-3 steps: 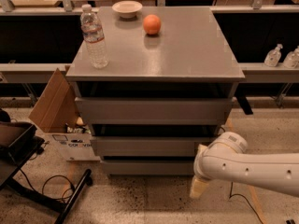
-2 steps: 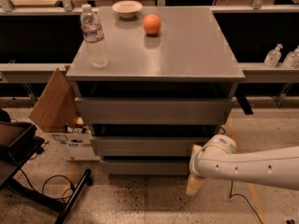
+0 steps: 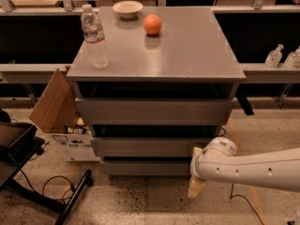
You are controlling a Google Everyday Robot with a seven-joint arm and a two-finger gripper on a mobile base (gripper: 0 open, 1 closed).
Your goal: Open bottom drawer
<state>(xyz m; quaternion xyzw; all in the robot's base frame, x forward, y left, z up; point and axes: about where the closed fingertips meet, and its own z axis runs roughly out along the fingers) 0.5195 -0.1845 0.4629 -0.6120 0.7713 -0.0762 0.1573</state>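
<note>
The grey cabinet (image 3: 187, 50) has three drawer fronts stacked one over another. Lowest of them is the bottom drawer (image 3: 145, 168), a short plain grey panel just above the floor, flush and closed. My white arm reaches in from the right, and the gripper (image 3: 195, 187) hangs at the right end of the bottom drawer, close to the floor and pointing down. I cannot tell whether it touches the panel. The middle drawer (image 3: 150, 146) and top drawer (image 3: 154, 111) sit closed above.
On the cabinet top stand a water bottle (image 3: 95, 37), an orange (image 3: 152, 24) and a small bowl (image 3: 127, 8). An open cardboard box (image 3: 56, 104) leans at the cabinet's left. A black stand and cables (image 3: 56, 186) lie on the floor at left. Pump bottles (image 3: 274, 56) sit on a right shelf.
My arm has shifted left, bringing the gripper nearer the right end of the bottom drawer. The drawers have not moved.
</note>
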